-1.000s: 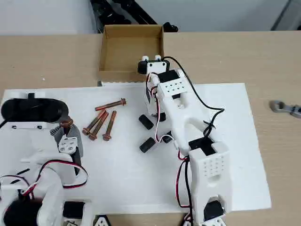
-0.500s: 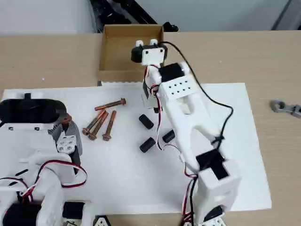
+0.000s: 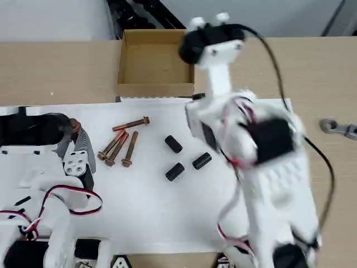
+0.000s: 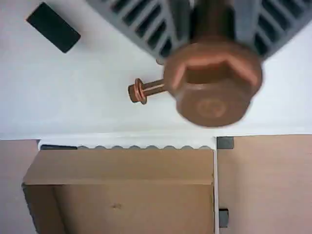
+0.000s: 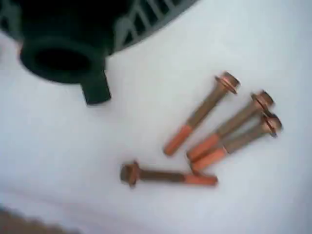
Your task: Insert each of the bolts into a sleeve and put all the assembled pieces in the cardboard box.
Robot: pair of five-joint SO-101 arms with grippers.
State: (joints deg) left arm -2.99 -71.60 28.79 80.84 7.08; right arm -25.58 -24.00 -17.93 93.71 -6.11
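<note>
L wrist: I'm seeing L jaws clamping a bolt (image 4: pixel 212 83), cardboard box (image 4: pixel 117 195) beyond. R wrist: R jaws gripping a sleeve (image 5: pixel 61 58), four loose bolts (image 5: pixel 200 114) lying near. White sheet (image 3: pixel 145 212) covering tan tabletop (image 3: pixel 56 67).

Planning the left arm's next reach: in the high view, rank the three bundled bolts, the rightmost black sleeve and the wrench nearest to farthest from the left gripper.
From the left gripper:
1. the bundled bolts, beside it on the mat
2. the rightmost sleeve, mid-mat
3. the wrench, off the mat
</note>
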